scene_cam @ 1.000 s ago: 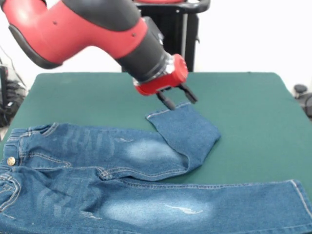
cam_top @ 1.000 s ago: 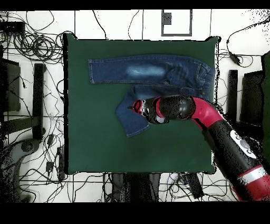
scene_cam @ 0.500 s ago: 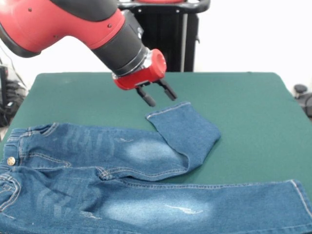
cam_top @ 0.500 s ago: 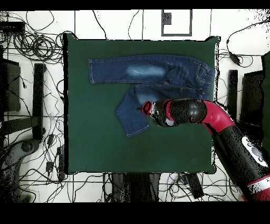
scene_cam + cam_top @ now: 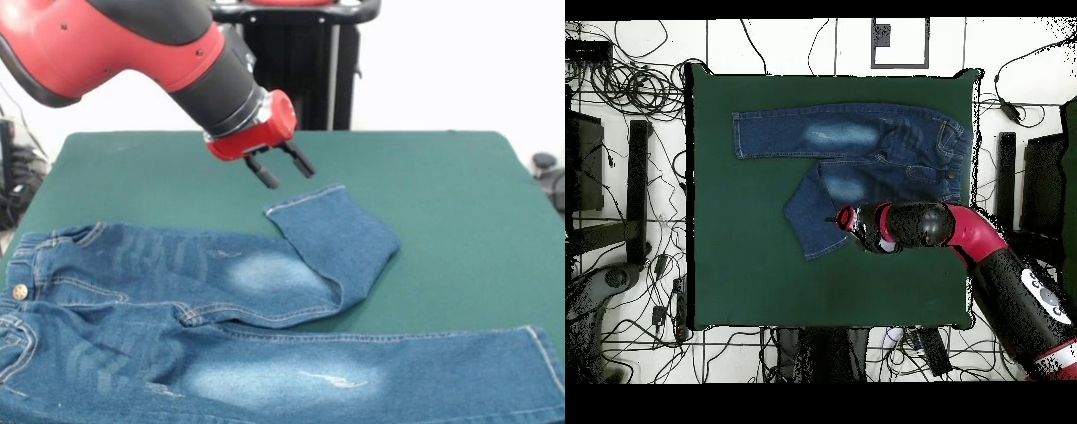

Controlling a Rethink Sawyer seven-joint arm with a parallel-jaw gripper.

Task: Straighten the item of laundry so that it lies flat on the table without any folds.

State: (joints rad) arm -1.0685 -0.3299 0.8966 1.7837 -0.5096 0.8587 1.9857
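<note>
Blue jeans (image 5: 265, 336) on green worktop (image 5: 459, 194), waistband at 9 o'clock edge. One leg straight along 6 o'clock side; other leg folded back, hem pointing to 12. Hand (image 5: 281, 168) open, empty, hovering just above folded hem.

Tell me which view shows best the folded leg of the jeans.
The front view: the folded leg and its hem lie unobstructed below the open tool. The overhead view shows the leg too, but the arm partly covers it.
</note>
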